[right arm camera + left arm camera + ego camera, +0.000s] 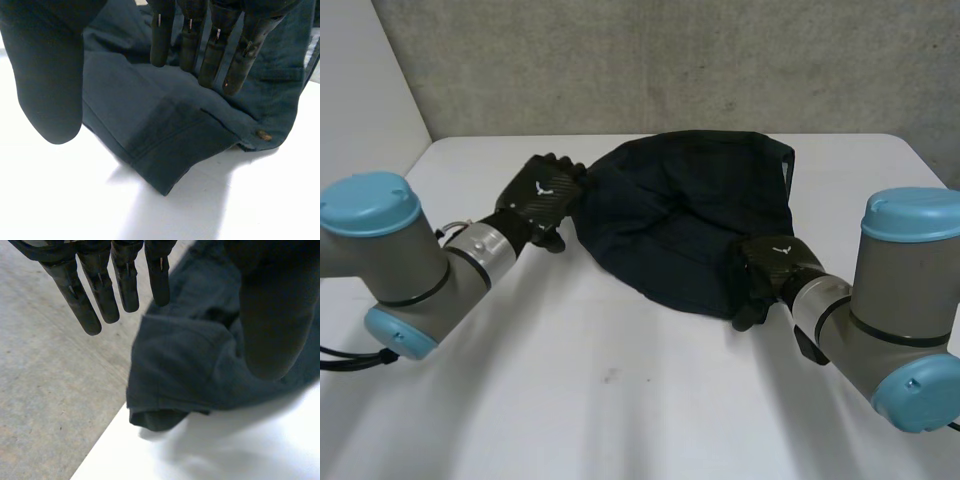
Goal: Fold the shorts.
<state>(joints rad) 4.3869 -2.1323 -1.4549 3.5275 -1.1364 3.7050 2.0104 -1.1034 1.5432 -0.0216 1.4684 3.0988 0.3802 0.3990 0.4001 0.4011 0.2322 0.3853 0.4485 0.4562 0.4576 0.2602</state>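
On the white table [620, 400] the shorts [680, 210] were laid crosswise near the far edge, between left hand [542, 190] and right hand [775, 262], both straight-fingered, nothing grasped.

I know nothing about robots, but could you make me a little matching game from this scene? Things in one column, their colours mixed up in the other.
Things:
1. shorts
2. table
3. button on the shorts
4. left arm's cap

Colours:
a. light blue
b. white
c. brown
d. dark blue

Pairs: 1-d, 2-b, 3-c, 4-a.
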